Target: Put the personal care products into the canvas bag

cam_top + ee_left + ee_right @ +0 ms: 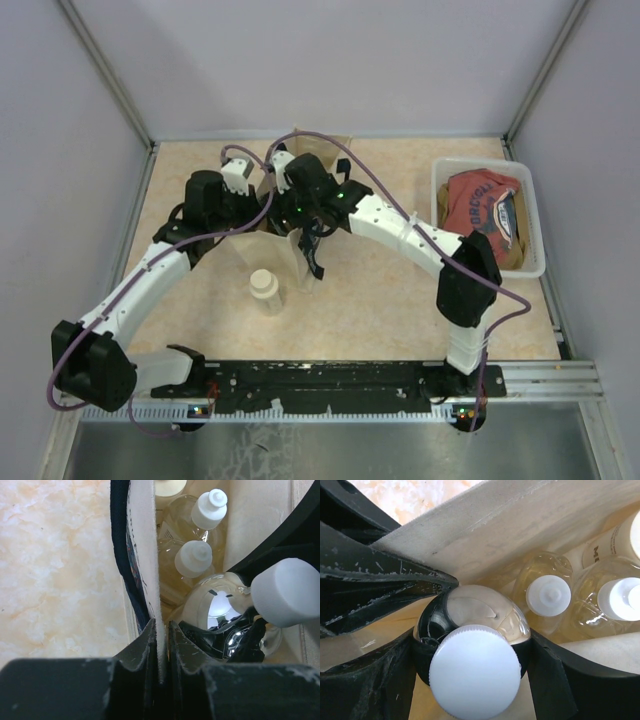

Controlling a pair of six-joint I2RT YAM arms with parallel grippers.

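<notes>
Interior of the cream-beige canvas bag with dark navy strap point(145, 555), as my two wrist cameras show it. Left gripper point(161, 642): jaws narrow, pinched on the bag's cloth wall at its rim, holding the mouth open. Right gripper point(475, 645): jaws part-way apart, clamped on the round clear bottle with white screw cap point(472, 677). That bottle sits inside the mouth, next to the pinched wall, cap toward the wrist, its long axis running along the fingers and down into the bag. Just beside it, deeper in, stand a slim amber-liquid bottle with white cap point(547, 595) and a second amber bottle point(622, 597), both upright. A cream-coloured container point(615, 540) shows only partly beyond them. I judge the clear bottle needs only a short lowering and release. One squat cream jar point(264, 285) stands on the marbled beige table point(400, 290), on the near side of the bag, between the arms; my left arm is nearer but occupied.
</notes>
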